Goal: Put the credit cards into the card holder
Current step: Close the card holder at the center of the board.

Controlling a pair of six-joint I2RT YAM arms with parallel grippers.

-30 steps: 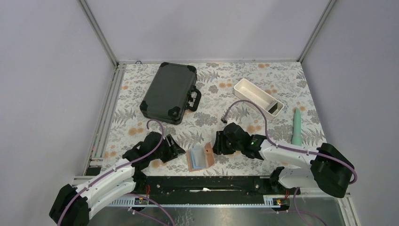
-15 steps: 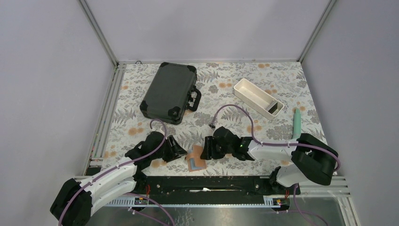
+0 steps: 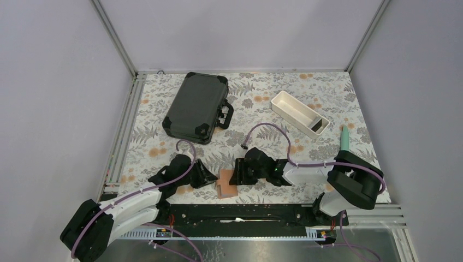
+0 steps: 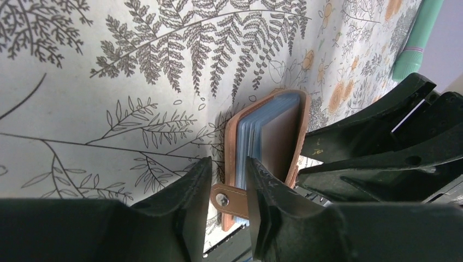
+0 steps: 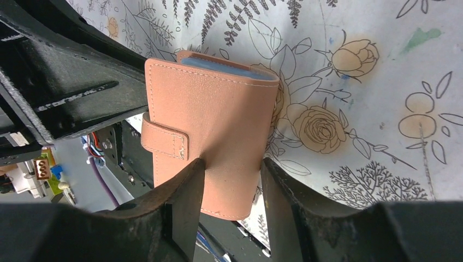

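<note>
The tan card holder (image 3: 225, 185) stands folded almost shut near the table's front edge, between my two grippers. In the left wrist view the card holder (image 4: 273, 136) shows its pale blue pockets edge-on. My left gripper (image 4: 227, 164) is closed narrowly around its near cover and snap strap (image 4: 232, 201). In the right wrist view my right gripper (image 5: 233, 164) is narrowly open, its fingertips against the card holder's outer cover (image 5: 213, 109). In the top view the left gripper (image 3: 212, 177) and the right gripper (image 3: 236, 176) flank it. A small black card (image 3: 315, 125) lies in the white tray (image 3: 289, 106).
A large black hard case (image 3: 196, 106) lies at the back left. A teal cylinder (image 3: 344, 139) lies at the right edge. The black rail (image 3: 240, 210) runs just in front of the card holder.
The card holder has gone from lying open to folded almost shut. My right gripper moved left, carrying the right cover over. My left gripper edged right.
</note>
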